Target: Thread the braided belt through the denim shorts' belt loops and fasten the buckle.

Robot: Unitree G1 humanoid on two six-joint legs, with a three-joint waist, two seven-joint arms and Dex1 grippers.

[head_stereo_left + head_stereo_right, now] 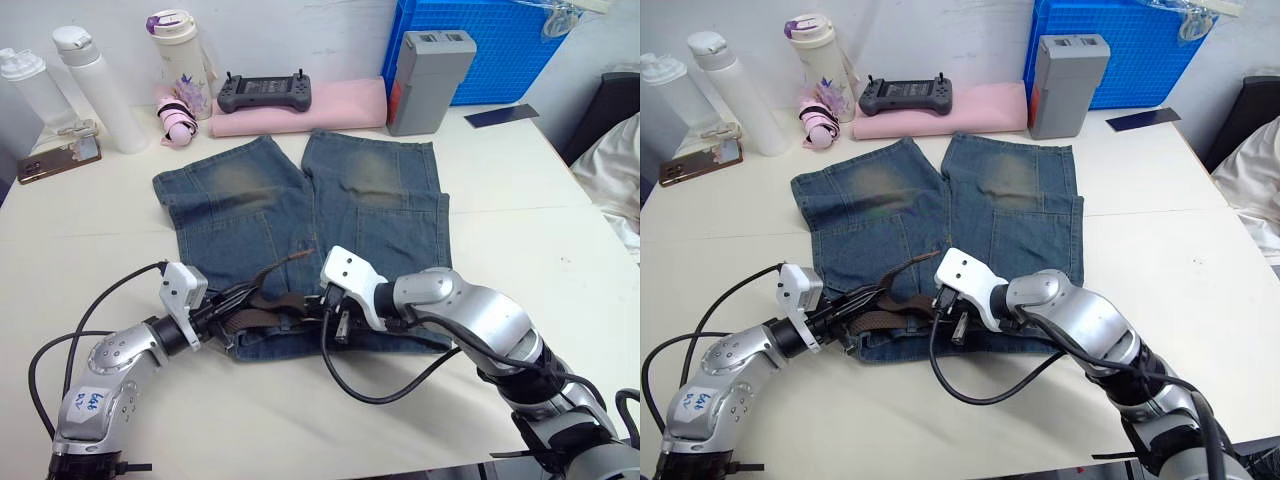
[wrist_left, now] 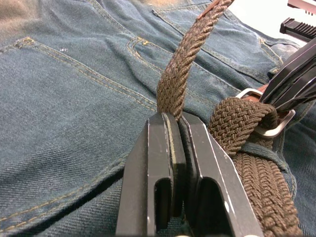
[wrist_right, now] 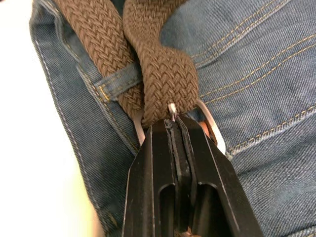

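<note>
Left pincer [image 1: 232, 312] sits at the waistband end of the denim shorts [image 1: 300, 240], which lie flat on the white desk [image 1: 520, 230] with the legs pointing away from the robot. Right pincer [image 1: 335, 322] is just beside it on the same waistband, and the braided belt [image 1: 268, 300] bunches up between the two, its loose tail curling up over the denim. There's a handwritten sticker on the left forearm [image 1: 92, 402], but it can't be read. Along the far edge: two white bottles [image 1: 95, 85], a tumbler with a floral print [image 1: 182, 60], a black handheld controller [image 1: 264, 93] lying on a pink rolled cloth [image 1: 300, 108], a grey box [image 1: 430, 68] and a blue crate [image 1: 480, 40]. The pink cloth is right by the shorts.

Right eye view is the same layout, with a phone [image 1: 698, 158] near the desk's left edge.

Left wrist view: the pincer's fingers [image 2: 163, 163] are clamped together on the belt's free strap, which rises off the denim. The buckle [image 2: 276, 126] shows just beside it, with the strap folded through.

Right wrist view: the fingers [image 3: 173, 163] are pressed together on the silver buckle right where the weave wraps it. A belt loop [image 3: 116, 85] crosses over the strap close by.
</note>
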